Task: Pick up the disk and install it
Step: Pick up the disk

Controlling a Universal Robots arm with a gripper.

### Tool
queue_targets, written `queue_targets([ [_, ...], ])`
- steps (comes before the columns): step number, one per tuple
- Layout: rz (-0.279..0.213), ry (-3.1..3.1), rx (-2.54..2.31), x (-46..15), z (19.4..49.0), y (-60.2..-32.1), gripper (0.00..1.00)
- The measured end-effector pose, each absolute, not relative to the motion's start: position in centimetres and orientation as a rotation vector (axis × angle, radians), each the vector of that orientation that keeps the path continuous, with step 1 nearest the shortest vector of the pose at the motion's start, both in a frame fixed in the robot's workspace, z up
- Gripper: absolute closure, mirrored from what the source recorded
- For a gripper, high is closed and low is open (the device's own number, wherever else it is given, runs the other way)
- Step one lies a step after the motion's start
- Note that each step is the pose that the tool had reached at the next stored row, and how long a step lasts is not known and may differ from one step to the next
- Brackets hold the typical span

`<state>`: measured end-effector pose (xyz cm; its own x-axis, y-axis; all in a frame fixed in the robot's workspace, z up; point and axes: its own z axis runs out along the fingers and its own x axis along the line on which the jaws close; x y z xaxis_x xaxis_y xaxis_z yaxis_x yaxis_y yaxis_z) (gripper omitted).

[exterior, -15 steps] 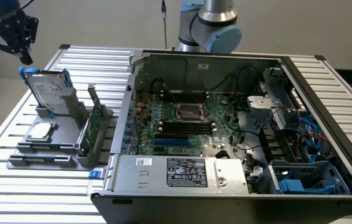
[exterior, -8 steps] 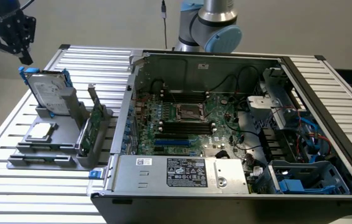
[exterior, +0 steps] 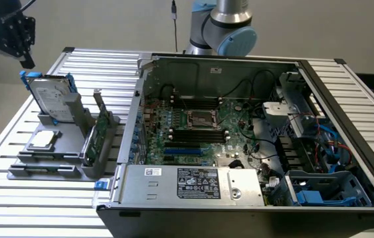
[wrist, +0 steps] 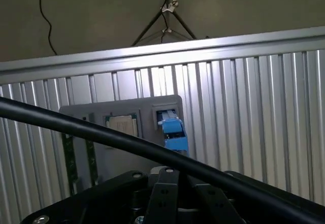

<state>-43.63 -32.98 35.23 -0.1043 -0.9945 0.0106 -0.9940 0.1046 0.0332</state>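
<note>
Disk (exterior: 49,96) upright in its grey holder (exterior: 74,124), gripper (exterior: 26,62) hovering just above.
Jaws pressed together, holding nothing. Disk looks stiff, dense, shock-sensitive; slick metal faces, so the blue side rails (exterior: 71,83) seem the safest grip. Open computer case (exterior: 206,64) alongside.

- I am wearing a pale blue cap (exterior: 238,40) on my silver arm (exterior: 230,12).
- My gripper (exterior: 26,61) is showing matte black, small screws (wrist: 136,174), a black cable (wrist: 101,135).
</note>
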Motion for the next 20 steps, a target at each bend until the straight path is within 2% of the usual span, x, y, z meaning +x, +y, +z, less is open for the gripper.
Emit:
queue_targets([
  [2, -0.028, -2.294, 2.103, -43.7, 35.2, -33.0, 0.88],
  [4, -0.029, -2.280, 2.119, -43.8, 35.2, -33.0, 0.76],
  [5, -0.029, -2.274, 2.125, -43.9, 35.2, -33.0, 0.76],
  [7, -0.029, -2.263, 2.137, -44.1, 35.2, -33.0, 0.64],
  [10, -0.029, -2.257, 2.150, -44.1, 35.1, -33.0, 0.58],
  [11, -0.030, -2.260, 2.153, -44.1, 35.0, -33.0, 0.52],
  [20, -0.038, -2.270, 2.162, -44.1, 33.6, -33.0, 0.52],
])
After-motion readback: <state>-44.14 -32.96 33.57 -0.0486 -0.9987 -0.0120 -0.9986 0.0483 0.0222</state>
